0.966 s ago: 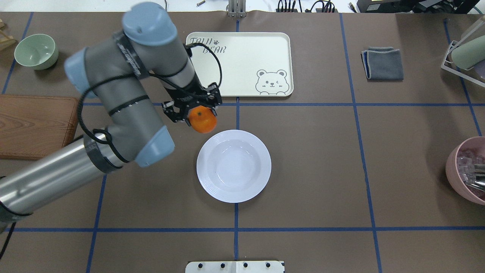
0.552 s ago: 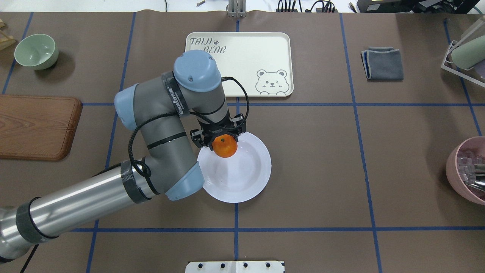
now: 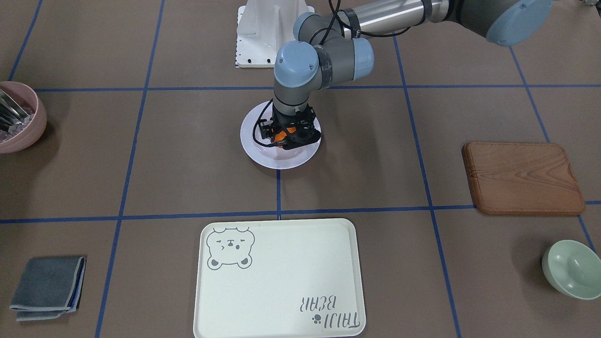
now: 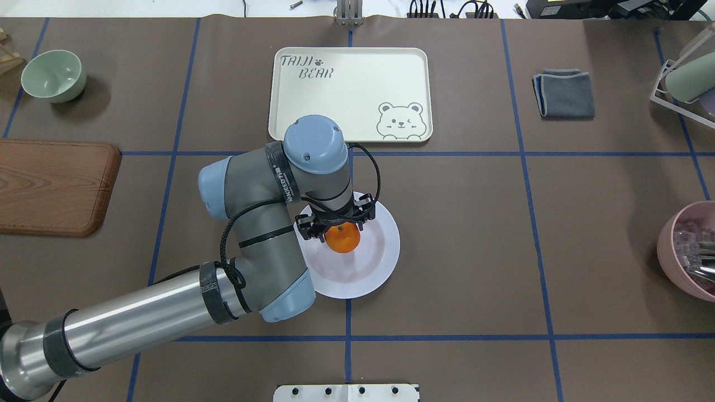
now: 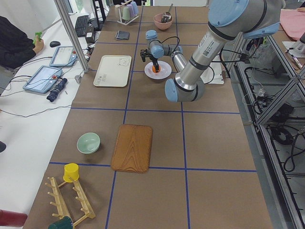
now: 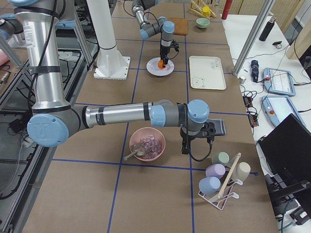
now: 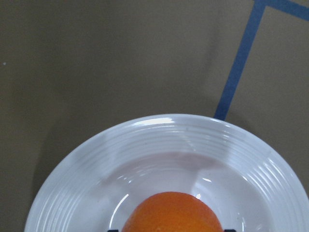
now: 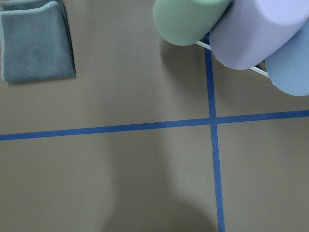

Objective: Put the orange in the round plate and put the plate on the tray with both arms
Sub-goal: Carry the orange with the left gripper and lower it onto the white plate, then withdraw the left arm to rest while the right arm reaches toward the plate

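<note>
Releasing over plate (image 4: 386, 245): orange (image 4: 343, 239) is between left gripper's opening fingers, low in the well, likely so release cannot roll it out | tray (image 4: 357, 84) lies beyond plate, unloaded | right gripper (image 6: 187, 143) is parked well apart from plate, opening cannot be told

I read "TAIJI BEAR" in grey letters on the tray (image 4: 357, 95). The white print banding my left arm (image 4: 262, 184) is too blurred to read.

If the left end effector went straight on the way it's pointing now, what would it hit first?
The round plate. The left end effector points straight down over its well, opening around the orange, so the orange would probably touch the plate's floor first. The gap between them is hard to judge.
</note>
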{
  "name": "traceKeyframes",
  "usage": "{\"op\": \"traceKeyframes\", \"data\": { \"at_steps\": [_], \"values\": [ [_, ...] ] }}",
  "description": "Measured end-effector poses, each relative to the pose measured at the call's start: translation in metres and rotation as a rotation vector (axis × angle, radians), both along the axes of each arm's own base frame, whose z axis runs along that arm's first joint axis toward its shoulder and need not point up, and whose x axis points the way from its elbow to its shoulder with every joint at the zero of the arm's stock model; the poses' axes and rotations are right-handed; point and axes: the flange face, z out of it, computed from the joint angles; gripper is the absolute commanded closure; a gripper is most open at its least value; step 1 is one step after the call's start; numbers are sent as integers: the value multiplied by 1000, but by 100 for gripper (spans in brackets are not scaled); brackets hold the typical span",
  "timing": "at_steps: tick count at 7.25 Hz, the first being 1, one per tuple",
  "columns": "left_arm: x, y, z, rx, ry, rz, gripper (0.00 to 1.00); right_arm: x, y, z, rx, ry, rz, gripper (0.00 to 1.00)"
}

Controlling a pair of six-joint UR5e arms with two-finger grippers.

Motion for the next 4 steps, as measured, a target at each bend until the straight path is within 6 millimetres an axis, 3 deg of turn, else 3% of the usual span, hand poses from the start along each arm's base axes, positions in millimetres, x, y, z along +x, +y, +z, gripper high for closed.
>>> {"op": "traceKeyframes", "data": {
  "at_steps": [1, 2, 3, 4],
  "values": [
    [-8, 2, 2, 30, 18, -7, 2, 0, -1, -2, 2, -7, 0, 0],
    [-28, 4, 4, 67, 45, -12, 2, -3, -1, -4, 3, -25, -4, 0],
    [-61, -4, 9, 100, 61, -28, 2, -8, -2, -8, 4, -53, -12, 0],
    [-101, -27, 16, 129, 48, -56, 2, -18, -4, -14, 8, -85, -27, 0]
  ]
}}
